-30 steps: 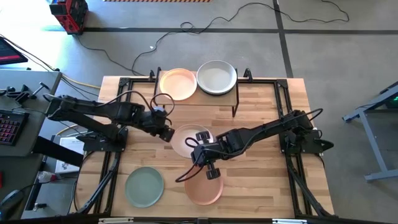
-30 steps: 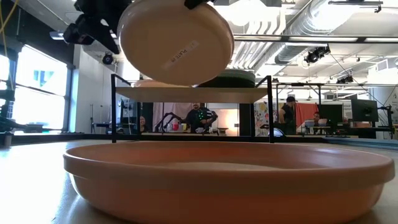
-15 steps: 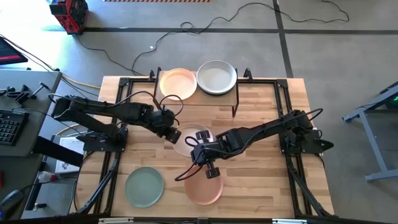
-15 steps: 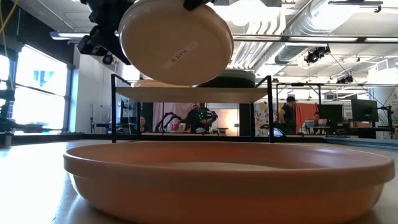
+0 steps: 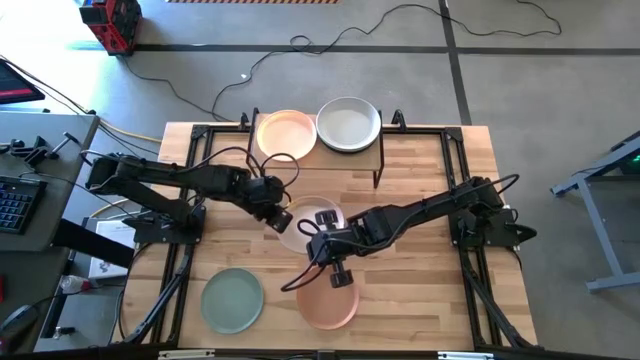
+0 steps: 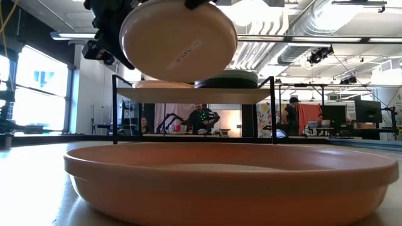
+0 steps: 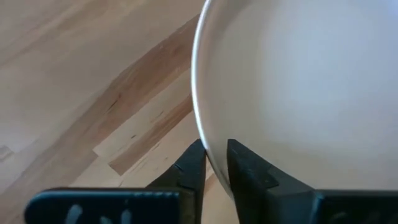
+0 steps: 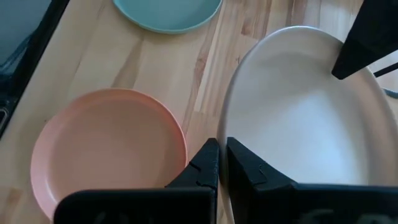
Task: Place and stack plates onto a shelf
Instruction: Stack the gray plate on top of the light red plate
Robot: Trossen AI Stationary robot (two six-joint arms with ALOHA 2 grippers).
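A whitish plate (image 5: pixel 303 225) hangs tilted above the table's middle, its labelled underside (image 6: pixel 179 44) facing the low view. My left gripper (image 5: pixel 279 217) is closing on its left rim and my right gripper (image 5: pixel 322 232) is shut on its near-right rim. A peach plate (image 5: pixel 328 300) and a sage green plate (image 5: pixel 232 300) rest on their bases near the front edge. The shelf (image 5: pixel 330 158) stands at the back on thin black legs, with a peach plate (image 5: pixel 287 133) and a whitish plate (image 5: pixel 348 124) side by side on its board. My left gripper has the plate's rim (image 7: pixel 203 140) on its left side between the two fingers, one over the inside (image 7: pixel 245 171) and one under the outside. The fingers slant down from the table's left. The plate is clear of the table. My right gripper pinches the plate's rim (image 8: pixel 225 127) between its two fingers (image 8: pixel 205 165), on the side toward the table's near-right. The fingers slant down from the right. The plate hangs tilted, clear of the table and behind the peach plate.
Black frame rails (image 5: pixel 200 135) run along the table's back and sides. Bare wood lies between the shelf and the held plate (image 5: pixel 420 180). Beyond the table, the low view shows people seated at desks (image 6: pixel 201 119).
My left gripper has gone down and toward the table's right, up to the left rim of the held plate, and has rolled a little. My right gripper and the plate have stayed where they were.
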